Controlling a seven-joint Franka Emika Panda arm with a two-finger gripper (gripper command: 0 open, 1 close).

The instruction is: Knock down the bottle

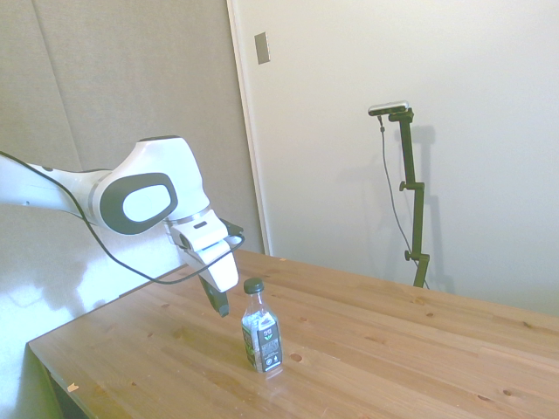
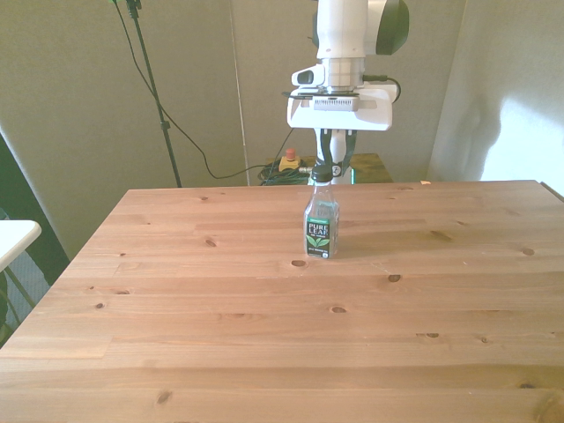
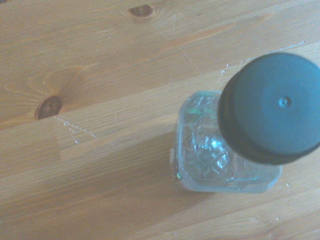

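You have the wooden table (image 2: 264,335) with the Pure Leaf bottle (image 2: 321,224) standing upright near its middle. Your gripper (image 2: 333,160) hangs just behind the dark cap (image 3: 272,107), fingers near together, holding nothing.

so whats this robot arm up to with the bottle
A white robot arm is set to knock over a small clear bottle that stands upright, cap on, on the wooden table. Its gripper hangs just beside the bottle at about cap height, and the bottle has not tipped yet.
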